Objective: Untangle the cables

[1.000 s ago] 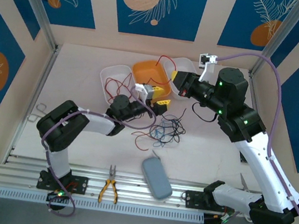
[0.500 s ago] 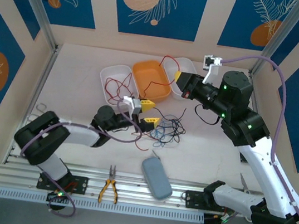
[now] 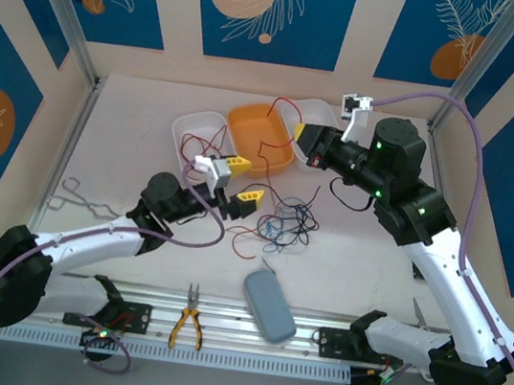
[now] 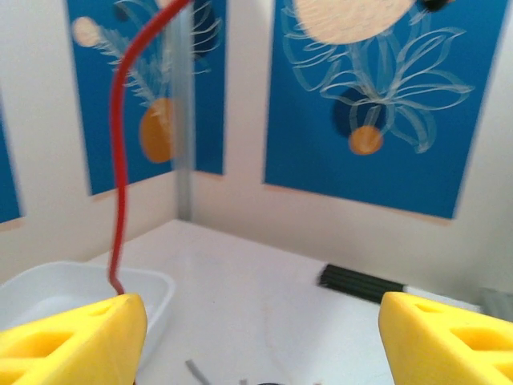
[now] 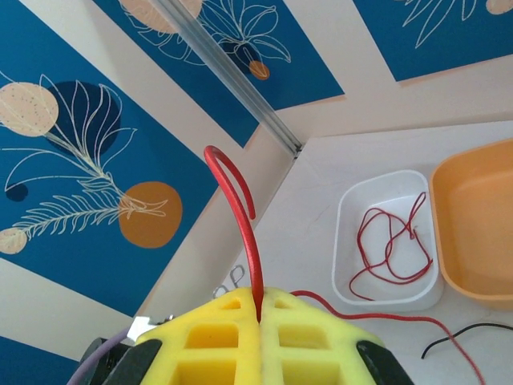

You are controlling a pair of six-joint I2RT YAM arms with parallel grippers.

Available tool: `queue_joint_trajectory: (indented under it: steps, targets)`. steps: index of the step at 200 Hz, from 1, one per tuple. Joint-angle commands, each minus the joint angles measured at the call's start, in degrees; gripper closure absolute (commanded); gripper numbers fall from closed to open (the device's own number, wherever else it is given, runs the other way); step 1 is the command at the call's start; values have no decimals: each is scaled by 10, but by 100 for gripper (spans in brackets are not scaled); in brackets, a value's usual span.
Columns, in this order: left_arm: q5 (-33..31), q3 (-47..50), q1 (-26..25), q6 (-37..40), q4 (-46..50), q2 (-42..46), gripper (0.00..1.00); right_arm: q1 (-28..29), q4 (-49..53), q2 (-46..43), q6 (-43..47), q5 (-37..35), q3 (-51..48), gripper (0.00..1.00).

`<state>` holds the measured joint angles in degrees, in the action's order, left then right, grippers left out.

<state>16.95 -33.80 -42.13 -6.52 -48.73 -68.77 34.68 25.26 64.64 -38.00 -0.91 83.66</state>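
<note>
The cables lie as a loose tangle (image 3: 284, 222) of red, black and light blue wires on the table's middle. My right gripper (image 3: 301, 137) is shut on a red cable (image 5: 240, 212), which rises from between the yellow pads (image 5: 232, 337), arcs over the orange tray (image 3: 249, 119) and drops toward the tangle. My left gripper (image 3: 240, 178) stands open just left of the tangle with nothing between its fingers (image 4: 72, 341). The same red cable (image 4: 120, 160) hangs close past its left finger. Another red cable (image 3: 201, 148) lies coiled in the white tray (image 3: 182, 126).
A second white tray (image 3: 328, 108) sits behind the right gripper. Near the front rail lie yellow-handled pliers (image 3: 187, 323) and a grey case (image 3: 269, 307). Metal tongs (image 3: 67, 193) rest at the left edge and scissors (image 3: 418, 313) at the right. A black bundle (image 4: 361, 282) lies by the right wall.
My left gripper has drawn back left and toward the near edge, away from the orange tray, and its jaws have opened wider. The right gripper keeps its hold on the red cable, nearly still.
</note>
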Motion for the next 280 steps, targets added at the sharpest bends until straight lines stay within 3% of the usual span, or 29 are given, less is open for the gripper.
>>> queue_joint_trajectory:
  steps: [1, 19, 107, 168, 186, 224, 235, 258, 280]
  targets:
    - [-97, -43, -3, 45, 104, 5, 21, 9, -13, 3, -3, 19, 14, 100]
    - [-153, -58, -3, 40, 118, 2, 21, 17, -14, 3, -2, 19, 13, 100]
    - [-236, -35, -3, 49, 90, 36, 22, 29, -18, 6, 0, 16, 7, 100]
    - [-176, -83, -3, 65, 111, 6, 22, 34, -21, 24, -4, 33, 9, 100]
    - [-185, -89, -3, 64, 111, -1, 35, 34, -13, 25, -2, 24, 6, 100]
    - [-198, -81, 0, 46, 95, 15, 89, 29, 22, 23, -5, -68, -35, 100]
    - [-199, -77, 2, 37, 90, 23, 100, 27, 36, 30, -14, -92, -49, 100]
    - [-198, -67, 4, 24, 77, 38, 100, 25, 63, 70, -36, -124, -67, 100]
    - [-188, -64, 6, 19, 71, 48, 100, 26, 61, 126, -55, -96, -78, 100]
